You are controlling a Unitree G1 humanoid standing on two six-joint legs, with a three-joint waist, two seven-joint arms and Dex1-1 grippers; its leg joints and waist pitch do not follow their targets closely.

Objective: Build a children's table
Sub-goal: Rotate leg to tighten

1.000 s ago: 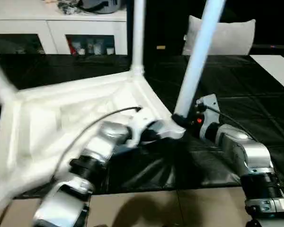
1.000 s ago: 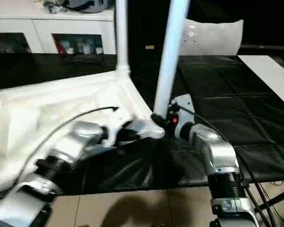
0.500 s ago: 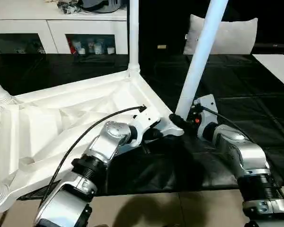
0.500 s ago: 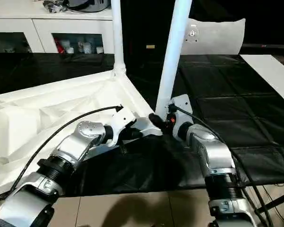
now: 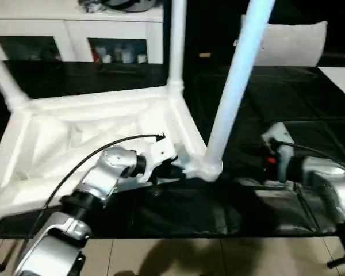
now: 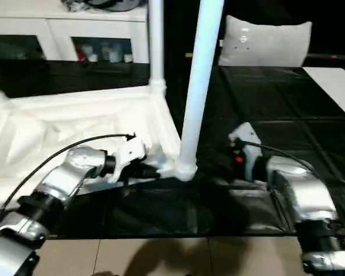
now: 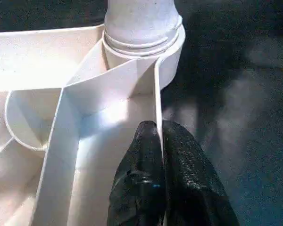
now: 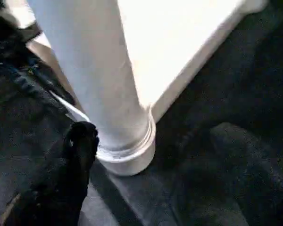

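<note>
Near leg [image 5: 233, 92] — upright between both hands.

Dim room, dark desk [image 5: 310, 92] swallowing detail; bright glare on white top [image 5: 75, 132] at left; slight motion blur throughout; soft shadow along lower centre; wrist views overexposed, soft.

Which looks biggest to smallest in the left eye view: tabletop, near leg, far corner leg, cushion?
1. tabletop
2. near leg, enlarged by nearness to the camera
3. cushion and far corner leg: too alike to rank, both cut off or partly hidden.
</note>
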